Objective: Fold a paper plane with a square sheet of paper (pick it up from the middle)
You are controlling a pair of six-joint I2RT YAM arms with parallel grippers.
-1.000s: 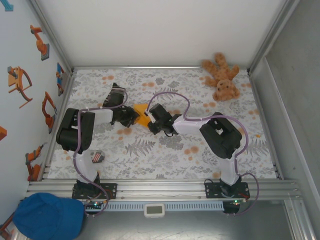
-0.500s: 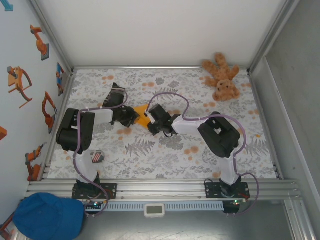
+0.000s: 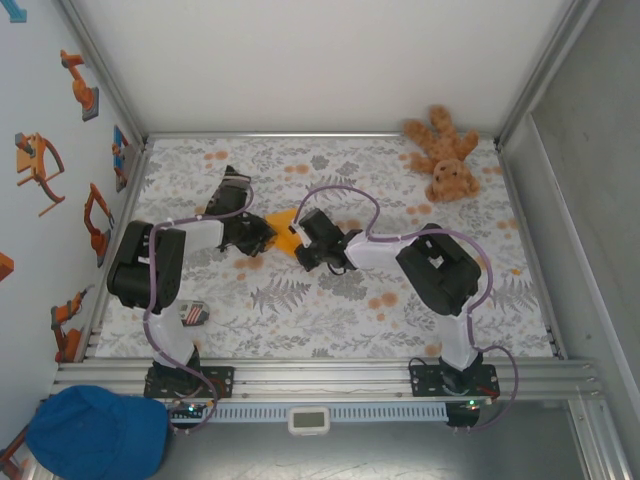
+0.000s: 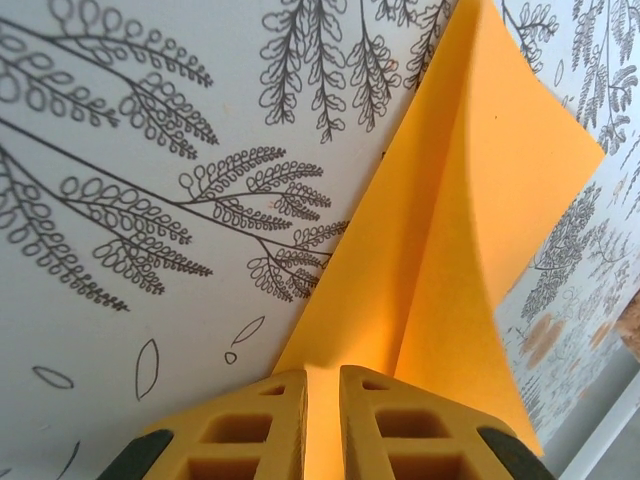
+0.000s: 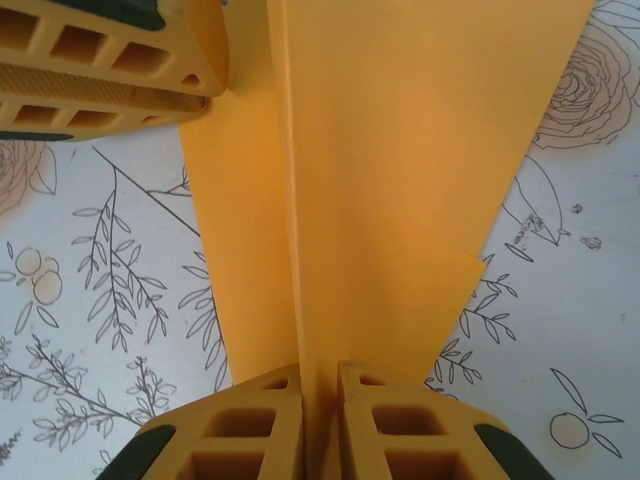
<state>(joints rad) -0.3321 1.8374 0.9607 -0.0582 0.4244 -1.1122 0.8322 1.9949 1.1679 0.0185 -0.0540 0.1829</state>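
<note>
Two grips: left fingers [image 4: 288, 430] and right fingers [image 5: 285, 430] pinch opposite edges of the creased orange paper [image 4: 450, 250], midway across the surface [image 3: 330, 320], room all round.

Two matching robot arms, the left arm [image 3: 135, 272] and the right arm [image 3: 440, 272], have bulky black joint housings joined by smooth white links, each on a black base [image 3: 187, 381]. A thin purple cable [image 3: 338, 189] loops along each arm. The left gripper [image 4: 322, 375] and right gripper [image 5: 318, 368] have yellow-orange fingers [image 5: 220, 430] with rectangular cut-outs and black corner patches.
</note>
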